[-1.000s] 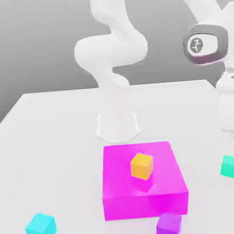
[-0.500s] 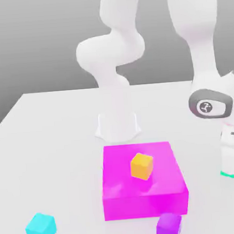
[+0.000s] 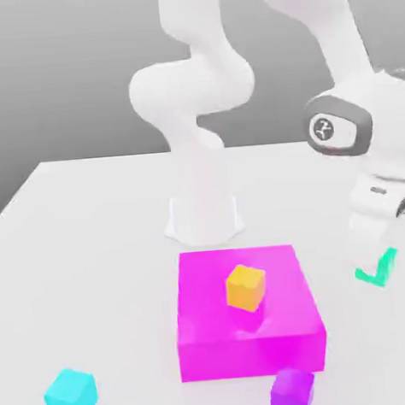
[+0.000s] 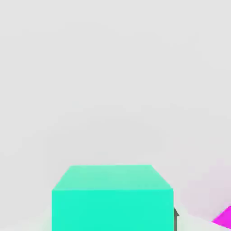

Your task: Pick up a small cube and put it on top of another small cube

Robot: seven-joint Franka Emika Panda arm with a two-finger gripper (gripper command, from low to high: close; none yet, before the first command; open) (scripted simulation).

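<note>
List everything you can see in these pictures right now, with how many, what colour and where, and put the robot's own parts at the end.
table: one, white, under everything.
magenta block: one, large and flat, on the table in front of the arm's base.
orange cube: one, on top of the magenta block.
sky-cyan cube: one, on the table toward the exterior view's left, near the front.
purple cube: one, on the table just in front of the magenta block.
small cube: one, sea-green, at the exterior view's right, held at the gripper, looks lifted off the table.
arm: one, white, base behind the magenta block.
gripper: one, white, shut on the small cube.
</note>
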